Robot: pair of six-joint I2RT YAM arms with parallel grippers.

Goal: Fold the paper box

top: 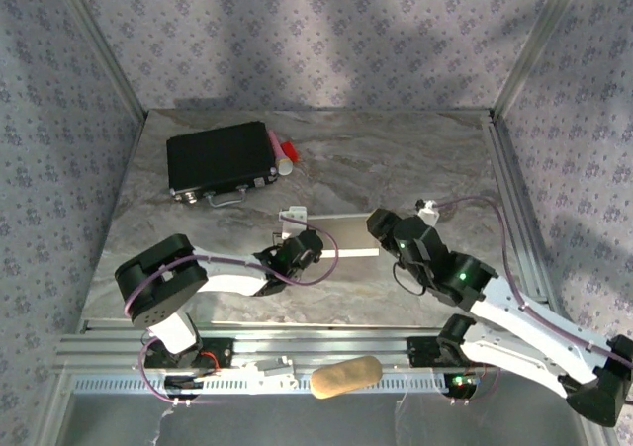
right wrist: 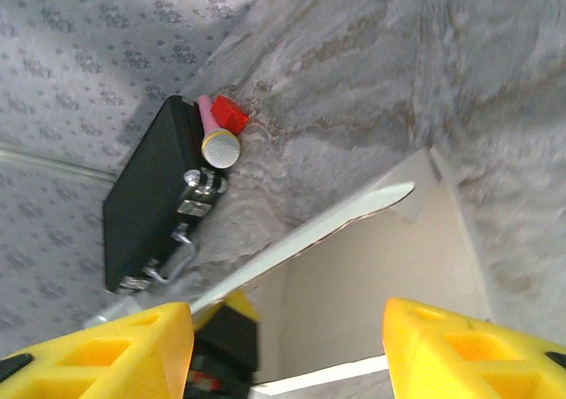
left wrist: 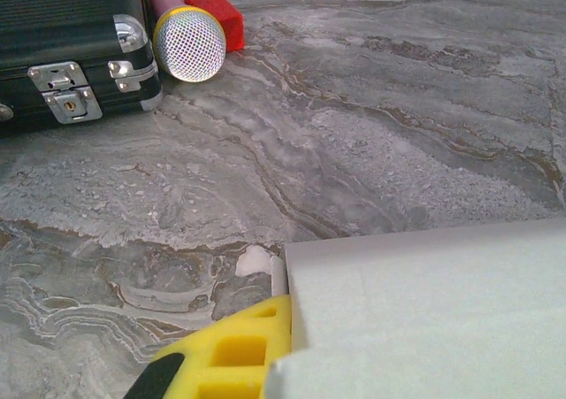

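The paper box (top: 348, 238) lies part-folded on the marble table between my two grippers, with one white wall raised. My left gripper (top: 300, 246) is at its left end and is shut on the box's edge. In the left wrist view a yellow finger (left wrist: 232, 348) presses against the white cardboard (left wrist: 424, 310). My right gripper (top: 379, 221) is at the box's right end. It (right wrist: 287, 350) stands open, its yellow fingers wide apart, facing the box's inside panel (right wrist: 380, 266) with a raised flap (right wrist: 327, 226) slanting above. Nothing sits between its fingers.
A black hard case (top: 220, 159) with metal latches lies at the back left. A pink microphone (left wrist: 188, 43) and a red block (left wrist: 215, 14) rest against its right side. A tan rounded object (top: 346, 375) sits on the front rail. Aluminium rails border the table.
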